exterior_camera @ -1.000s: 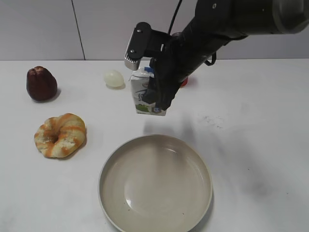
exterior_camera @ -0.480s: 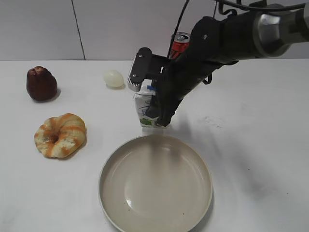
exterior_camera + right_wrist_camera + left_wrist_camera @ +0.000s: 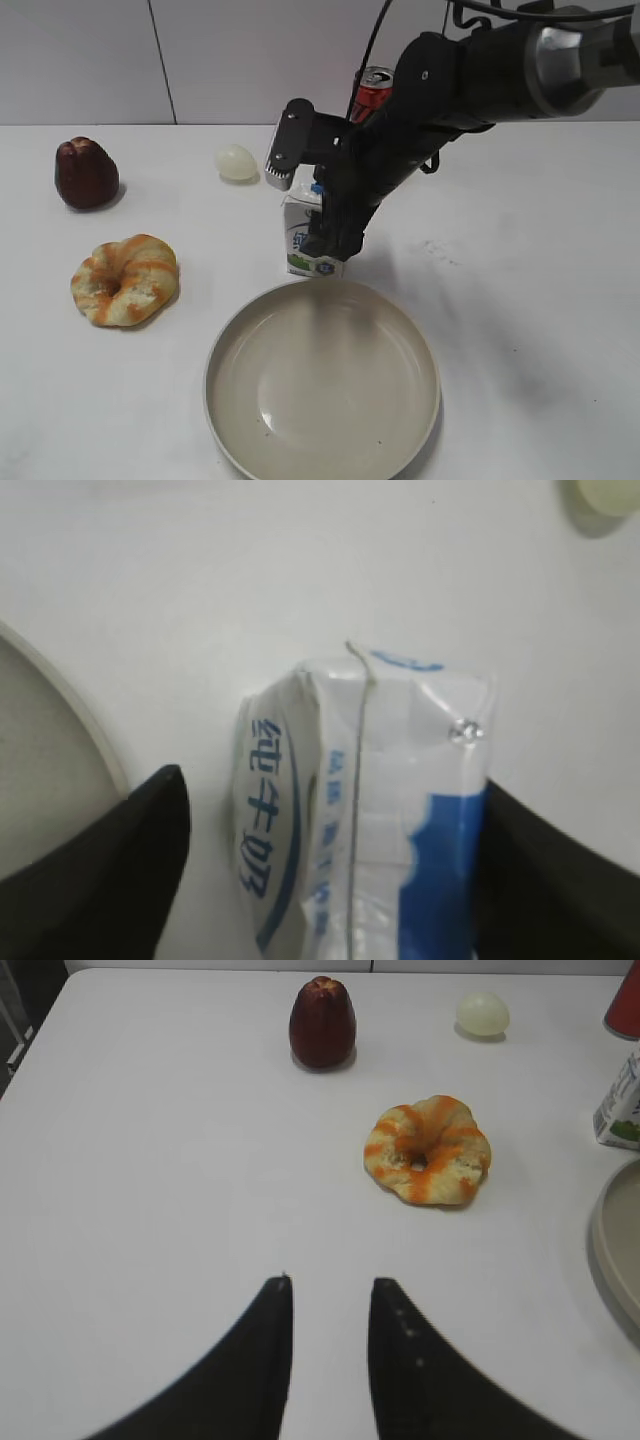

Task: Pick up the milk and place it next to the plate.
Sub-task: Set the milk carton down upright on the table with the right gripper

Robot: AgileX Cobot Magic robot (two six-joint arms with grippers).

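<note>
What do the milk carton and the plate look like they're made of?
The milk carton looks like coated paperboard: folded gable seam, printed blue characters, a slight sheen in the right wrist view. The plate looks like glazed ceramic: smooth beige surface with soft reflections and a raised rim, though hard plastic cannot be ruled out.

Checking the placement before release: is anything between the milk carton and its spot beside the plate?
Nothing visible. The milk already stands upright on the table just behind the plate rim, with the right gripper around it. The bread and the can sit well clear.
</note>
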